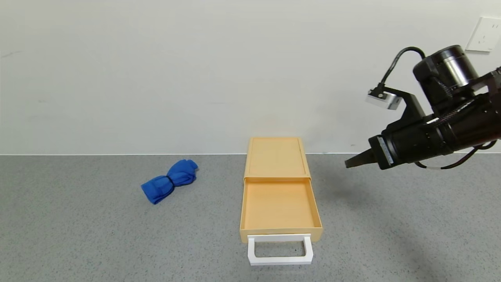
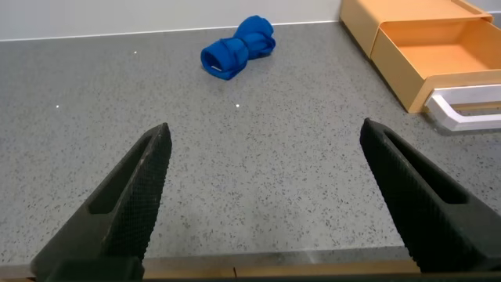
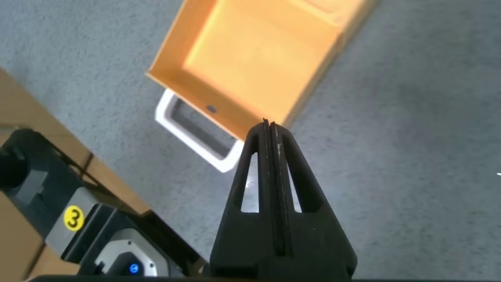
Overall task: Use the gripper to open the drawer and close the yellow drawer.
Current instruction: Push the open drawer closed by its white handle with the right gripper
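The pale yellow drawer (image 1: 278, 207) stands pulled well out of its flat yellow box (image 1: 276, 156) on the grey counter (image 1: 78, 235), its tray bare inside and its white loop handle (image 1: 280, 249) pointing toward the robot. The right gripper (image 1: 354, 161) hangs in the air off to the right of the box, above the counter and apart from everything, its jaws pressed together into a single thin wedge with nothing between them. The left gripper (image 2: 262, 196) sits low on the left side with its jaws spread wide and nothing in them, apparently parked. A blue rolled cloth (image 1: 170, 181) lies well off to the left and plays no part. With the drawer already out, closing looks like the step left. To my eye the tray is thin, light plastic, stiff enough to push but smooth, and the box may well skid back toward the wall rather than let the tray slide in. The sensible contact would be the flat front panel or the handle's crossbar, dead centre, so the tray runs straight and doesn't bind.
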Controlling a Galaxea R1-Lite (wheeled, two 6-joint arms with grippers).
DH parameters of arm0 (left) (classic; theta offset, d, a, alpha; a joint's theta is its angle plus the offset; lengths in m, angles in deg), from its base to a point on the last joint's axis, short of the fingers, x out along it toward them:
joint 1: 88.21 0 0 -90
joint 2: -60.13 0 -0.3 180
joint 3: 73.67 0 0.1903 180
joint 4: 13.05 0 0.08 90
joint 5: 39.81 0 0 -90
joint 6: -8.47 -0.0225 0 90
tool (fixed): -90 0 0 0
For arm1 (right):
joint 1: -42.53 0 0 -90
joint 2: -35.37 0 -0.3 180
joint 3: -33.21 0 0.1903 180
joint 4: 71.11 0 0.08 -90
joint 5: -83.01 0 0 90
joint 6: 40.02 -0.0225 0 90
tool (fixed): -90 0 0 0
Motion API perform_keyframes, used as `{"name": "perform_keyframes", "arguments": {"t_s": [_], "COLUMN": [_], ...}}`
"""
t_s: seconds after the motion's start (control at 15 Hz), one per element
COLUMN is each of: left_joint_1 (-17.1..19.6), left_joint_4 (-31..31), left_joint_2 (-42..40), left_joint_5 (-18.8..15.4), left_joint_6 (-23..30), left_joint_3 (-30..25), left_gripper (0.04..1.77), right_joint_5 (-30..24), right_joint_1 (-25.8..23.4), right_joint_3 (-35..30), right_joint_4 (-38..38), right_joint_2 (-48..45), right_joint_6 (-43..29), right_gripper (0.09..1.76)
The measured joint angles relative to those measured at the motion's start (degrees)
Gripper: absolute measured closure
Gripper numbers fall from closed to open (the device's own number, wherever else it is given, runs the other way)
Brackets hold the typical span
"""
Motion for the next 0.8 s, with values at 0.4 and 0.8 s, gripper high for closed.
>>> {"name": "perform_keyframes", "arguments": {"t_s": [0.4,0.8], "left_joint_1": [0.0,0.0], "left_joint_4": [0.0,0.0], "left_joint_2": [0.0,0.0], "left_joint_5": [0.0,0.0], "left_joint_6": [0.2,0.2], "left_joint_3": [0.0,0.0], "left_gripper": [0.07,0.07], "right_joint_5": [-9.5,-9.6], "right_joint_1": [-9.7,-9.4], "right_joint_3": [-14.1,-16.3], "right_joint_4": [-12.8,-13.0], "right_joint_2": [-4.0,-5.1], "right_joint_6": [6.2,5.6], "right_gripper": [1.73,1.73]}}
